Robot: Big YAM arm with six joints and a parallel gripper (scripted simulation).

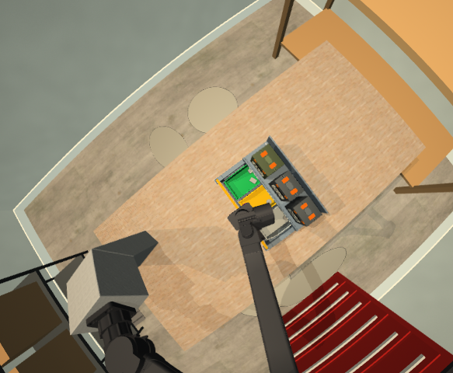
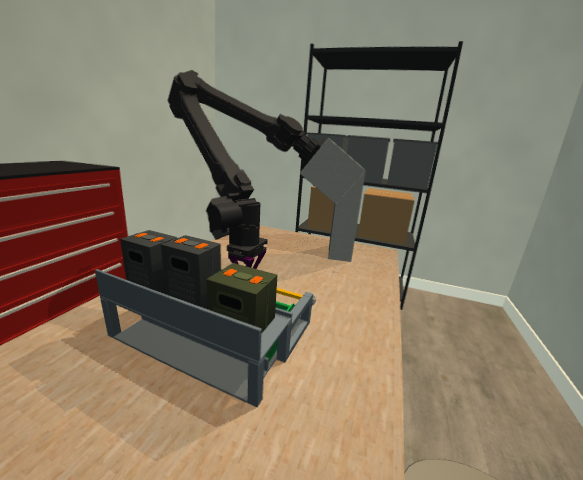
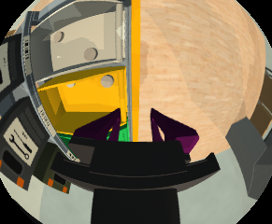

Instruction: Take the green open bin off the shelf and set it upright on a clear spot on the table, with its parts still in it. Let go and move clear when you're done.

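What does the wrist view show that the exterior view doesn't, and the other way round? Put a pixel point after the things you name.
Only the wrist view: the yellow bin's inside (image 3: pixel 86 100), the pale grey bin (image 3: pixel 75 58), and tool pictures on the dark cases' fronts.

Only the exterior view: the red drawer cabinet (image 2: pixel 48 232) and the arm's long links.

Both: the gripper (image 2: pixel 247 264) (image 3: pixel 135 111) with its purple fingers partly open and nothing between them, the olive case (image 2: pixel 242 297) (image 3: pixel 56 175), the dark cases (image 2: pixel 190 268) (image 3: pixel 16 142) and a bit of the green bin (image 2: pixel 284 306) (image 3: pixel 124 133).

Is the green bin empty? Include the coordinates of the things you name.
No, it has things in it: the top view shows small pale parts inside the green bin (image 1: pixel 239 183).
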